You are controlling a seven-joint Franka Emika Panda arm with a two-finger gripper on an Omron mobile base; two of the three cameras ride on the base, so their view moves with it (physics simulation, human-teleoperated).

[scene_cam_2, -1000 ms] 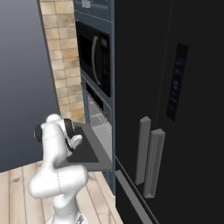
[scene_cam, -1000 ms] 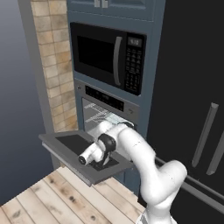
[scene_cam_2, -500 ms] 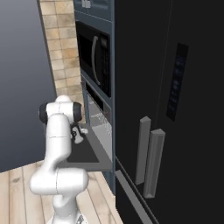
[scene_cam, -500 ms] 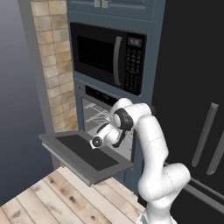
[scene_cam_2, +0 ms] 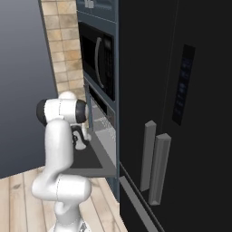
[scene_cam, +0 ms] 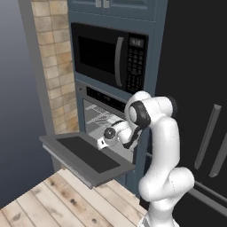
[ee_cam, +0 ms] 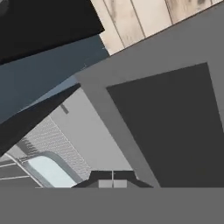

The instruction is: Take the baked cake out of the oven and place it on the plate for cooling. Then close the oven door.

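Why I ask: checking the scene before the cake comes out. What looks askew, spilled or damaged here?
Nothing stands out. The oven door hangs open and level, the wire racks sit straight inside the oven, and the shut tool hovers over the door. No spill or damage shows.

A black microwave (scene_cam: 108, 55) with a keypad and vertical handle is mounted in blue-grey cabinetry (scene_cam: 153, 13). A black refrigerator (scene_cam_2: 181, 113) with two grey vertical handles stands beside it. A tan tiled wall (scene_cam: 53, 66) flanks the cabinetry. Floor (scene_cam: 53, 204): light wood planks.
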